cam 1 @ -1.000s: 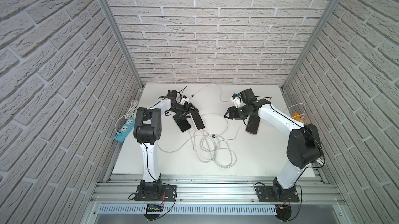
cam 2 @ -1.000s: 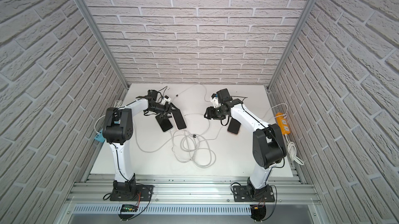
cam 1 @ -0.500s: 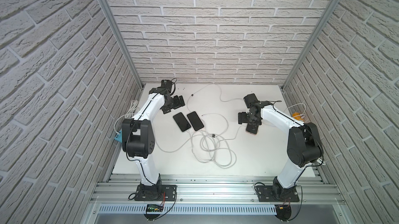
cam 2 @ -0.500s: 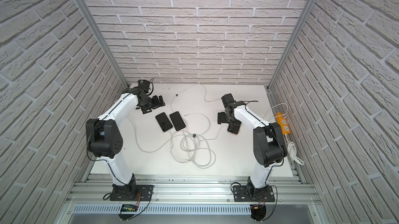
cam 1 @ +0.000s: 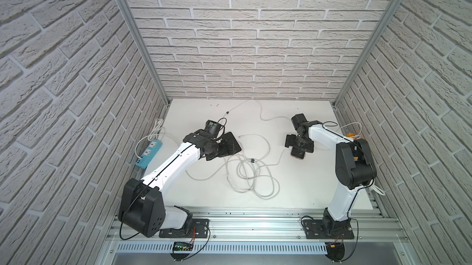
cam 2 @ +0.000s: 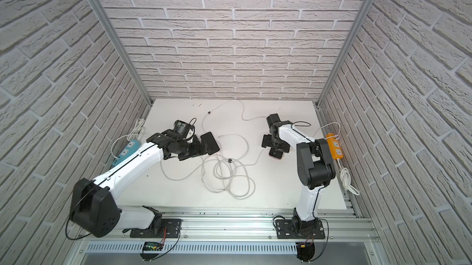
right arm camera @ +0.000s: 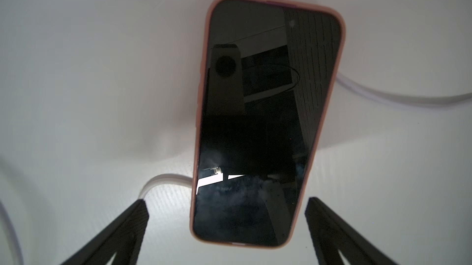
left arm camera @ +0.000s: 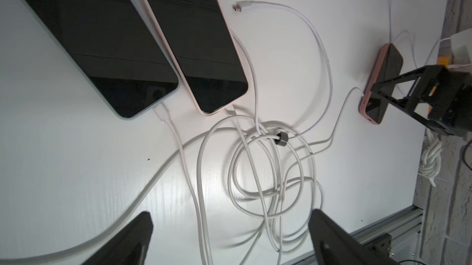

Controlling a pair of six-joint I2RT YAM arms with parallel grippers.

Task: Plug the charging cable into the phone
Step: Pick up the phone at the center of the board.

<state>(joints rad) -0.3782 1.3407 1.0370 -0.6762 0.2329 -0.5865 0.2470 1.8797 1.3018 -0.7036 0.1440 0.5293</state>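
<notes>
Phone [right arm camera: 255,123] lies on white table [cam 1: 293,187] between brick walls [cam 1: 242,46].

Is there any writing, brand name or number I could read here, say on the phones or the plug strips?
No readable text anywhere.
Pale-edged phone, pink phone beside it, lone pink phone: screens dark, only reflections.
Blue plug strip, orange plug strip: any markings too small.
Small board on the front rail: green lights, unreadable.

Three phones [left arm camera: 97,41] [left arm camera: 194,46] [left arm camera: 387,64] and two power strips [cam 2: 127,150] [cam 2: 335,146].
</notes>
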